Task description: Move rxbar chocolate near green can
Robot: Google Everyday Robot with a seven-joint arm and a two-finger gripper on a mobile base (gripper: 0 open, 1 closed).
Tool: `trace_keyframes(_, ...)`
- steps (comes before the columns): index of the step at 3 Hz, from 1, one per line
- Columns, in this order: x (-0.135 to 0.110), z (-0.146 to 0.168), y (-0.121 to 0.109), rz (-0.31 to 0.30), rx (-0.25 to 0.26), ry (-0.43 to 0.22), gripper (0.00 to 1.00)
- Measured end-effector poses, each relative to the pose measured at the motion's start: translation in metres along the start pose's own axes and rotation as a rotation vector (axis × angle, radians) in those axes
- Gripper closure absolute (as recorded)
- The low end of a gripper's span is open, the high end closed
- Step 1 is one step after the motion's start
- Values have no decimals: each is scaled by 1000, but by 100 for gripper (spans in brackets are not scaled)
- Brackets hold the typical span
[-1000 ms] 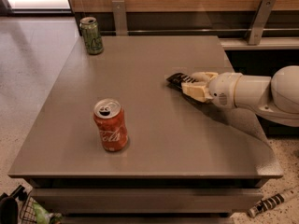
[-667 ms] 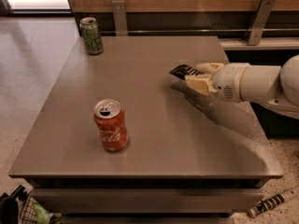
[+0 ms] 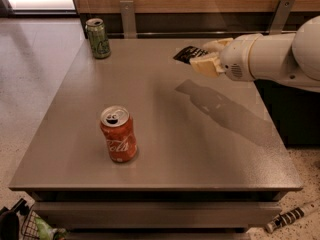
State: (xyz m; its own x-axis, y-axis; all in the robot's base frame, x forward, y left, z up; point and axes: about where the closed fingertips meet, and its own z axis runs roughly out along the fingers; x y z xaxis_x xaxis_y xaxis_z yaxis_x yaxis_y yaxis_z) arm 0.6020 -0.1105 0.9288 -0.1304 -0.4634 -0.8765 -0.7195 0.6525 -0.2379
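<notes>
On my feed the arm (image 3: 280, 59) is a thick, smooth white tube that swells into a rounded, glossy shell at the right edge. Its forward end is a rounded white cap with a small patch of fine dotted holes on its side. From that cap juts the gripper (image 3: 202, 57), over the far right part of the counter (image 3: 150, 174); its jaws are blocky, cream-yellow pieces, duller than the white casing behind them

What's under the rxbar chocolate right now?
Only bare table and the arm's shadow. The rxbar chocolate is held in the air by the end effector, over the table's far side. Its rear end is covered by the fingers.
</notes>
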Motion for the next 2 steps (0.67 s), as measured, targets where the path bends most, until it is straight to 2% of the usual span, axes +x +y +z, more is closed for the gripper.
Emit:
trace_keyframes(1,-29,22,-5,-59,-6,17,100)
trace_keyframes(2,-56,55,-5,-99,-40,16,100)
